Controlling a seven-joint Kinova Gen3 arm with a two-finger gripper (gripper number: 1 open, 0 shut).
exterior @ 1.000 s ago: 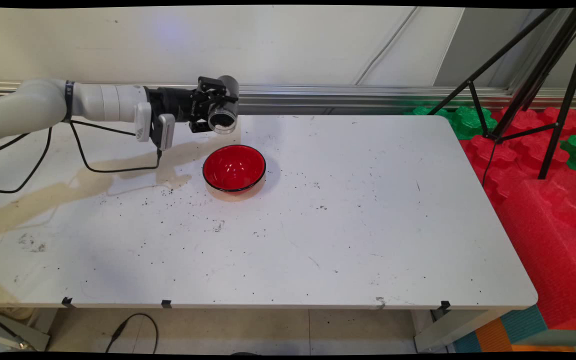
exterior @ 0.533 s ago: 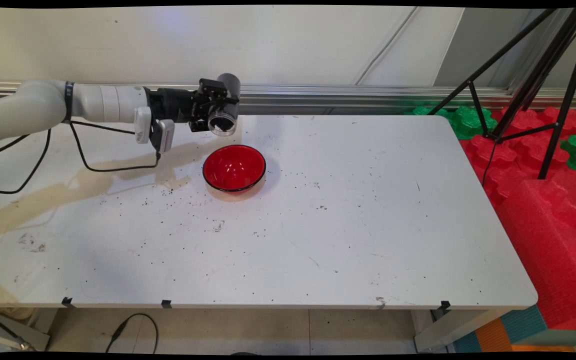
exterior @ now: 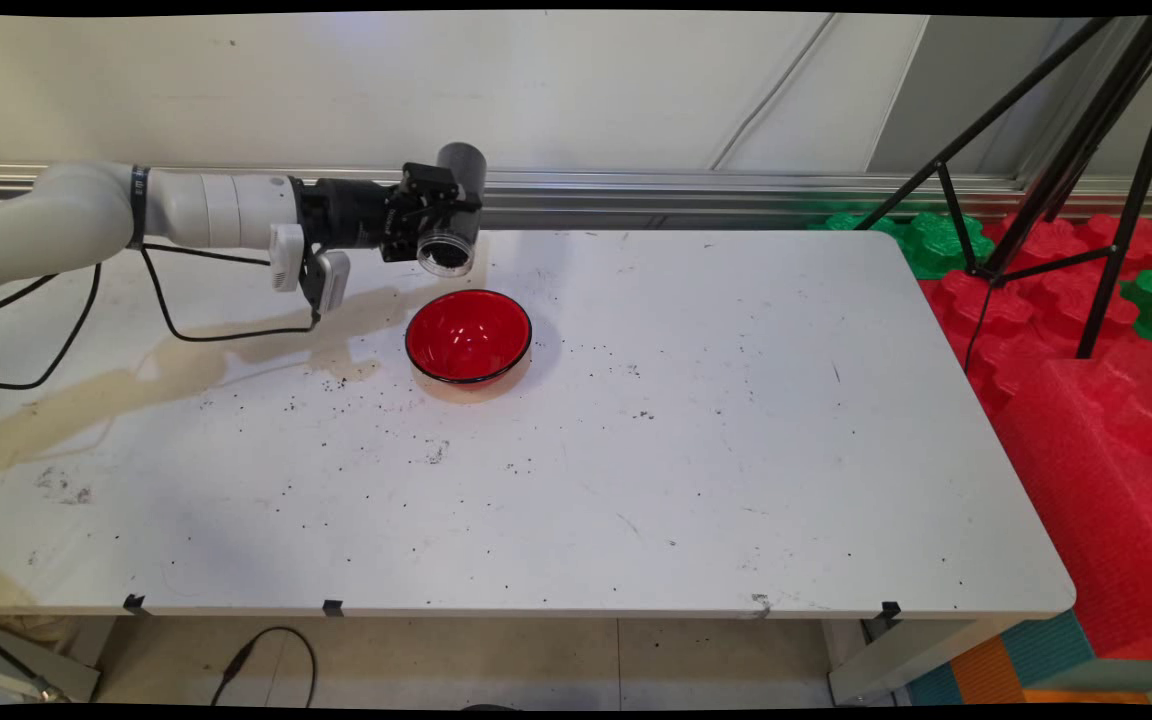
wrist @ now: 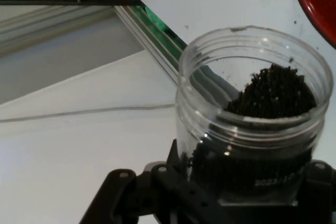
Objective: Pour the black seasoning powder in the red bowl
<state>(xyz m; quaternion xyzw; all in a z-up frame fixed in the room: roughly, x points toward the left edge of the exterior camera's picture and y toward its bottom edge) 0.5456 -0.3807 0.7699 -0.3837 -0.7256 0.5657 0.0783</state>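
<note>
**Red bowl on a speckled tabletop**

Here's the white tabletop [exterior: 696,470], and one red bowl [exterior: 469,336] sits on it, upright, toward the far left. The arm's tan shadow [exterior: 126,375] runs across the left side. Small black grains [exterior: 436,452] lie scattered around the bowl and toward the near edge.

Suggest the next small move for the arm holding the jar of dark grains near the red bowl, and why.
Probably carry the jar a little nearer over the red bowl before tipping further. The gripper holds it tilted, mouth downward, but its mouth sits behind the bowl's far rim, and grains are near the lip.
</note>
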